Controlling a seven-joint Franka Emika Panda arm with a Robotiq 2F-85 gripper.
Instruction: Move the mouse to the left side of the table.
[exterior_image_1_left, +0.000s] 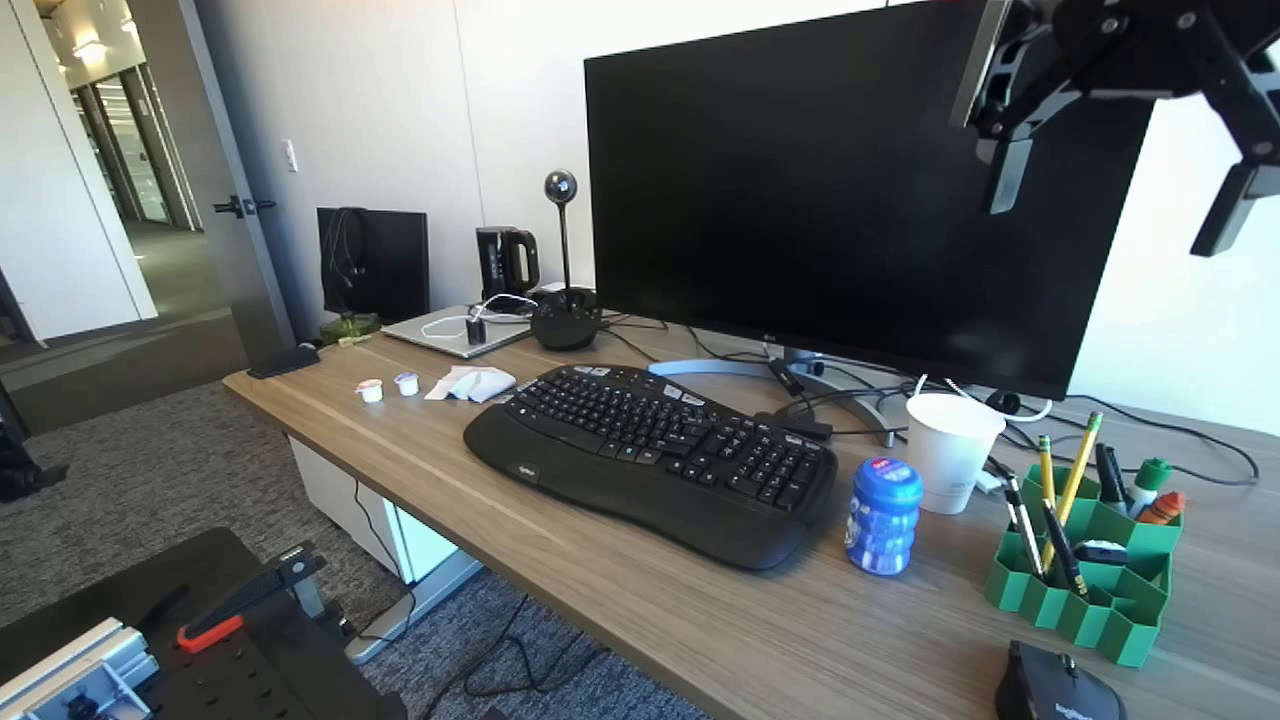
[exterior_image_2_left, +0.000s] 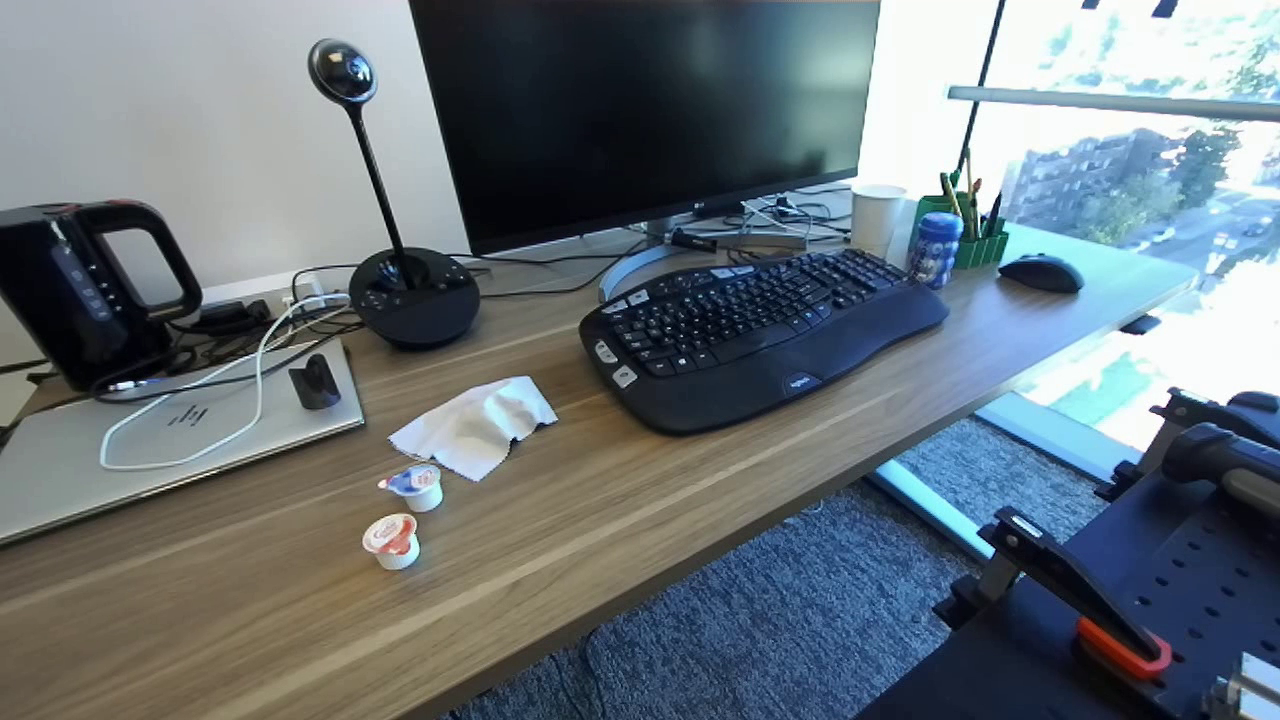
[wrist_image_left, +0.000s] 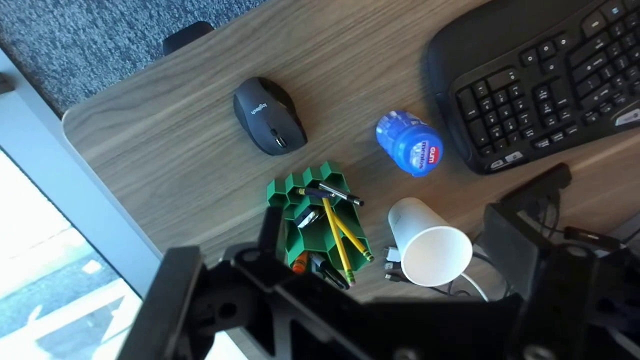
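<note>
The pincer (exterior_image_1_left: 1120, 195) hangs high over the right part of the bench (exterior_image_1_left: 600, 560), its fingers (exterior_image_1_left: 1010, 175) spread wide. Below stand a green honeycomb desk organizer (exterior_image_1_left: 1090, 622) of pencils (wrist_image_left: 339, 245) and pens (wrist_image_left: 345, 195), a tapered white paper cup (exterior_image_1_left: 950, 455) left of it, and a blue Mentos gum bottle (wrist_image_left: 410, 142) nearer than the cup. The dark grey Logitech mouse (wrist_image_left: 270, 116) lies at the right end, nearer than the organizer and apart from it. Between it and the left side sit the gum bottle and a wide, wavy black Logitech keyboard (exterior_image_2_left: 760, 345), an LG monitor (exterior_image_1_left: 800, 200) behind. Farther left are a crumpled white cloth (exterior_image_2_left: 480, 425) with zigzag edges, two lidded creamer cups (exterior_image_2_left: 392, 542), a stalked black webcam (exterior_image_2_left: 415, 300), a silver HP laptop (exterior_image_2_left: 185, 440) and a glossy electric kettle (exterior_image_2_left: 85, 300). The bench is streaked brown wood-look; around it are speckled grey carpet (exterior_image_2_left: 750, 600), a bright window (exterior_image_2_left: 1180, 190) at right and an open door (exterior_image_1_left: 205, 150) far left.
</note>
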